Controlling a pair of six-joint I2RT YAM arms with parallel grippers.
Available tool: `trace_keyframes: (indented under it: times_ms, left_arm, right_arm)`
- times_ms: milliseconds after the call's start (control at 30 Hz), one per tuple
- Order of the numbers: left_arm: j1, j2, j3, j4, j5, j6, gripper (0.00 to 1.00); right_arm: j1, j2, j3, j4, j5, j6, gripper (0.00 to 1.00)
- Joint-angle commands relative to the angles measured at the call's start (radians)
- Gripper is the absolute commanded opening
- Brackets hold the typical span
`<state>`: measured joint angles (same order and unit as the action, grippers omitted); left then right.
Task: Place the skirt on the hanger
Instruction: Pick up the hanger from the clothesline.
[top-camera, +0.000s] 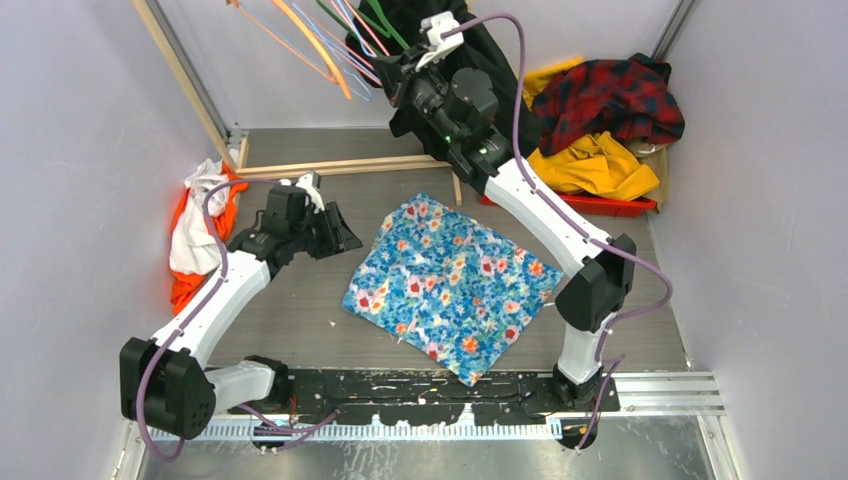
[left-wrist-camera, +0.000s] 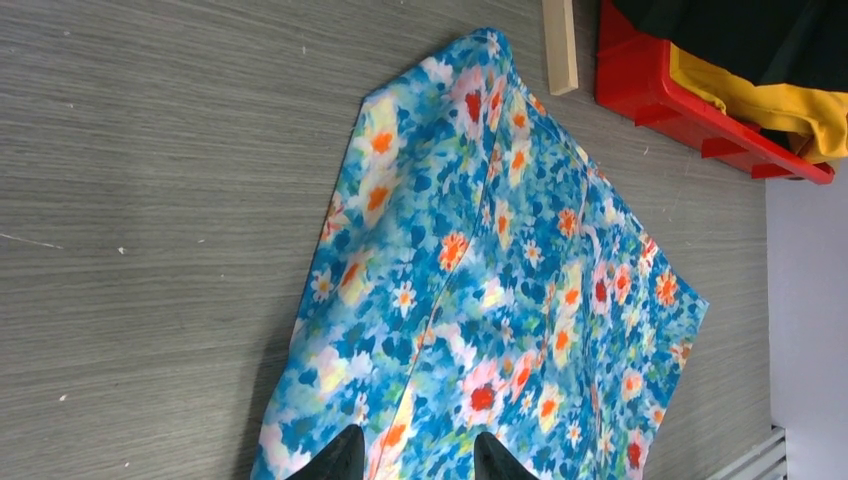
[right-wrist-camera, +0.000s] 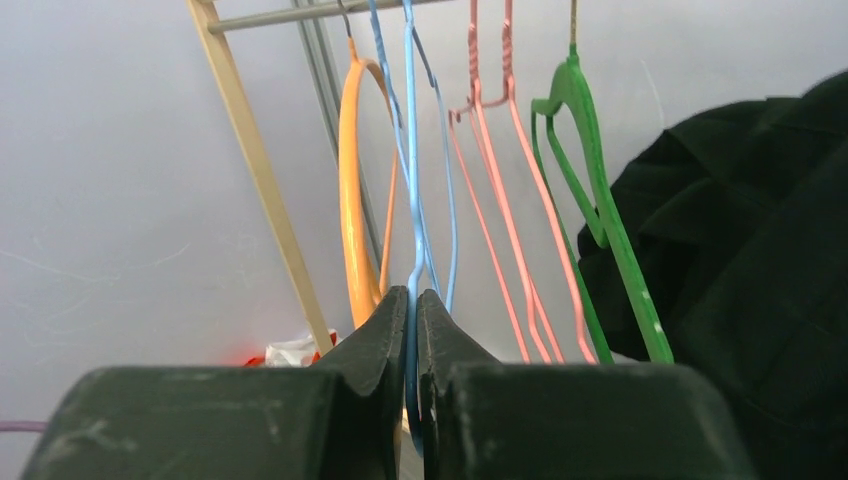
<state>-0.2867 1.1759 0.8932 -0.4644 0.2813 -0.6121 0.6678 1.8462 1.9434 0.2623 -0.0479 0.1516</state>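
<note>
The right wrist view shows the right gripper (right-wrist-camera: 414, 305) pinched on the blue hanger (right-wrist-camera: 410, 150). The left gripper (left-wrist-camera: 415, 455), fingers apart, faces the skirt (left-wrist-camera: 480, 280), which lies flat mid-table (top-camera: 300, 310) with bare surface to its left.

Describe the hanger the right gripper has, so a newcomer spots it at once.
Look at the rail against the back wall, where coloured hangers hang in a row. Take the thin light-blue hanger, between the thick orange hanger and the pink ones; it alone is pinched in the right gripper.
</note>
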Motion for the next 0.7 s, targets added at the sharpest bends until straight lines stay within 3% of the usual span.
trace_keyframes:
  times_ms: [0, 667]
  left_arm:
    - [0.005, -0.037, 0.013, 0.016, 0.011, 0.009, 0.44]
    - [0.005, -0.131, 0.016, -0.061, 0.017, 0.015, 0.44]
  right_arm:
    - [0.005, -0.143, -0.088, 0.058, 0.039, -0.025, 0.01]
    - [0.05, -0.705, -0.863, -0.028, 0.126, 0.066, 0.01]
